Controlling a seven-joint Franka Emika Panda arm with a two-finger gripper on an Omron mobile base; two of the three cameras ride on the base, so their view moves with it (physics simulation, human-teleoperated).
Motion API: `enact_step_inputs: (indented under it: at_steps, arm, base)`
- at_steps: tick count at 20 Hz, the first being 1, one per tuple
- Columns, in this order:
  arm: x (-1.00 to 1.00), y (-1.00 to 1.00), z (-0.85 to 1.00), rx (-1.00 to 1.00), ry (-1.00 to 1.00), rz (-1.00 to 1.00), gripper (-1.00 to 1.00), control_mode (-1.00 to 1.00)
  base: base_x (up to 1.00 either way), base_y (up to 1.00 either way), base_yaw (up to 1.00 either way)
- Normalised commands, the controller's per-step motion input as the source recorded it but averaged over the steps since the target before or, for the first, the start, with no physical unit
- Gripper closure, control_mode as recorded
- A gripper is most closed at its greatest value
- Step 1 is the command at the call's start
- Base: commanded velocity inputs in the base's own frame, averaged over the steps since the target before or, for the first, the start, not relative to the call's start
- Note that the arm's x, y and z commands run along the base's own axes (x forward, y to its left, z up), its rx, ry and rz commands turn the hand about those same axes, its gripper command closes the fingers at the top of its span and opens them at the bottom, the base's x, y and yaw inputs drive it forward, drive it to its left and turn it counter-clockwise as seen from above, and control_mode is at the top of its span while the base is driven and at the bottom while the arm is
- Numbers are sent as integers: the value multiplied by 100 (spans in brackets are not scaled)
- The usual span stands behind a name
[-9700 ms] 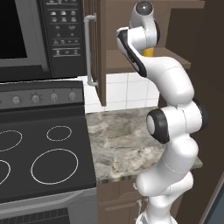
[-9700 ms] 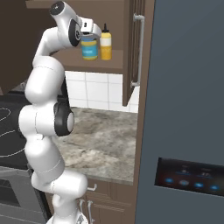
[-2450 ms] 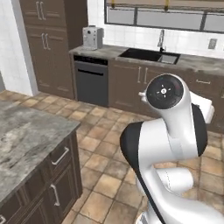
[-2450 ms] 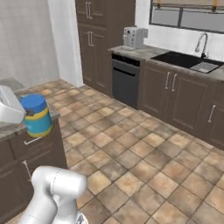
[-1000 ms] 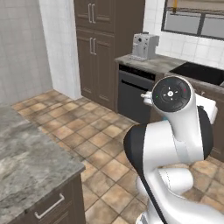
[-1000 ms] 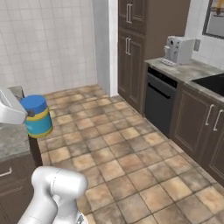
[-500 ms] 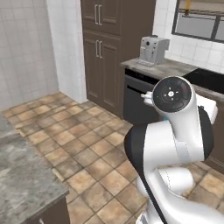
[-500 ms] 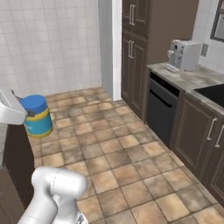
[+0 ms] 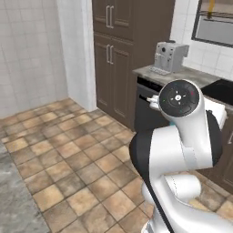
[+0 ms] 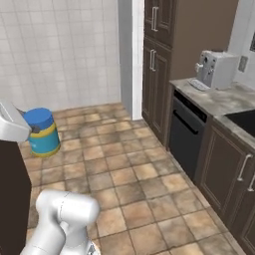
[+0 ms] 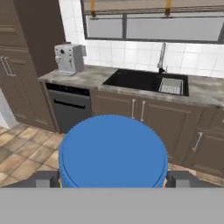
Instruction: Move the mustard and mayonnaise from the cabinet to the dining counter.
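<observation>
The mayonnaise (image 10: 42,133), a squat jar with a blue lid and a blue and yellow label, hangs in the air above the tiled floor at the left of the right base view. My gripper (image 10: 34,130) is shut on the mayonnaise, its white hand coming in from the left edge. In the hand view the blue lid (image 11: 113,151) sits between the two dark fingertips (image 11: 46,178). A corner of the dining counter (image 9: 13,205) shows as grey marble at the lower left. The mustard and the cabinet are out of view.
Ahead, a worktop carries a grey coffee machine (image 10: 215,69) above a dark dishwasher (image 10: 185,137), with a black sink (image 11: 148,81) under a window. Tall brown cupboards (image 9: 118,50) stand beside a white tiled wall. Brown floor tiles (image 10: 124,174) lie between.
The whole scene has slid across both base views, so the camera has turned; the marble top has drifted off to the lower left. The jar stays in the gripper.
</observation>
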Motion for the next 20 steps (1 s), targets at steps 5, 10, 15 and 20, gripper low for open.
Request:
enact_step_inputs:
  at_steps: [5,10,15,20]
  arm:
    - [0,0,0,0,0,0,100,100]
    - [0,0,0,0,0,0,100,100]
    - [0,0,0,0,0,0,100,100]
    - [0,0,0,0,0,0,100,100]
  base:
    - [79,-17,27]
    - [79,-8,34]
    - [82,-4,35]
    - [83,-6,32]
